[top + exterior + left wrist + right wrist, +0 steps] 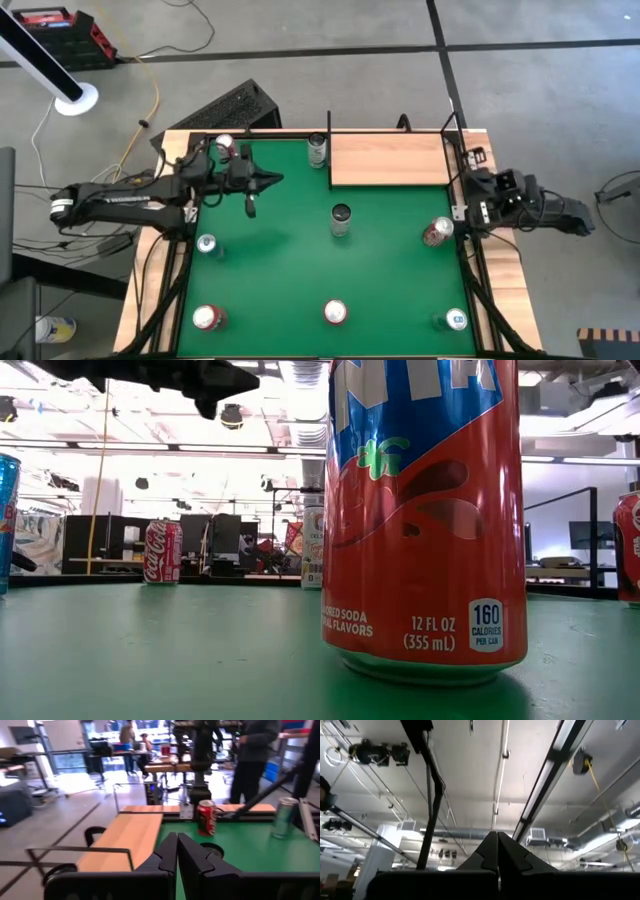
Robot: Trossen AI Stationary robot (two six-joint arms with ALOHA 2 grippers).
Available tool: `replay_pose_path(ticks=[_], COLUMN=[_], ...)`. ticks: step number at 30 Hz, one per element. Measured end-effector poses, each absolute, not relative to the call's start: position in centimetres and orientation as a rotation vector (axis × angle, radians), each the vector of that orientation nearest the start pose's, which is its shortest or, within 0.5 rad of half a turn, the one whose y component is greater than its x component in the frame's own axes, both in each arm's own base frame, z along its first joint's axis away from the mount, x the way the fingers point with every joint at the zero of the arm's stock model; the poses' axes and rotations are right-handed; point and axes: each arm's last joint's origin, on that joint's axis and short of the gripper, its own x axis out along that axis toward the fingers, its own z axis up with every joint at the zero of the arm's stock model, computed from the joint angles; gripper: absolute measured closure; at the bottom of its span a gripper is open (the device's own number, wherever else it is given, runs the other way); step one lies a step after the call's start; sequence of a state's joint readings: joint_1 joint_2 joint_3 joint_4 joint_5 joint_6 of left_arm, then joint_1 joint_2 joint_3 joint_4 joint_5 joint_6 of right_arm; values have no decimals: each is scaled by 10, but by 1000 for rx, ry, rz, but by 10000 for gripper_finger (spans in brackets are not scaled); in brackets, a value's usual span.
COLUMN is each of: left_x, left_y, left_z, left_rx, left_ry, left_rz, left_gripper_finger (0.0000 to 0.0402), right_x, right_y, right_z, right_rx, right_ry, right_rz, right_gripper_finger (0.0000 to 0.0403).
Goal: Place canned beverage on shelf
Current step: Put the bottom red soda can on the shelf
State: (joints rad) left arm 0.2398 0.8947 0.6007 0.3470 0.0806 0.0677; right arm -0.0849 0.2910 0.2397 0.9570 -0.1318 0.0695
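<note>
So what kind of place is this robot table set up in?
Probably an open lab or workshop: exposed ceiling ducts, bare grey concrete floor, and cluttered workbenches behind the green felt table.

In the low view the big red can (425, 520) is cut off at the top edge, hiding its name, and a blue can (6, 520) is clipped at the left edge.
</note>
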Motion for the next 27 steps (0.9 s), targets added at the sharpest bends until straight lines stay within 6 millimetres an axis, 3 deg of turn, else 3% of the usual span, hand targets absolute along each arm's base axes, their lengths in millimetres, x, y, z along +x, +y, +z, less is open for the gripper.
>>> replay_pose_path(ticks=[8,17,22,27], left_x=[209,209,209,209], left_y=[50,51,51,48], left_z=[308,312,314,311], left_rx=[74,62,37,26], left_ry=[-37,42,58,83], left_rz=[183,206,235,255], left_gripper_finger=[385,300,247,197], right_x=[137,207,234,233], right_y=[-7,-11,-9,-1], right_z=[346,381,390,391], right_rx=[-11,92,155,272], right_ry=[-734,-581,-183,340], right_rz=[97,133,119,47], right_gripper_finger=[378,377,367,326])
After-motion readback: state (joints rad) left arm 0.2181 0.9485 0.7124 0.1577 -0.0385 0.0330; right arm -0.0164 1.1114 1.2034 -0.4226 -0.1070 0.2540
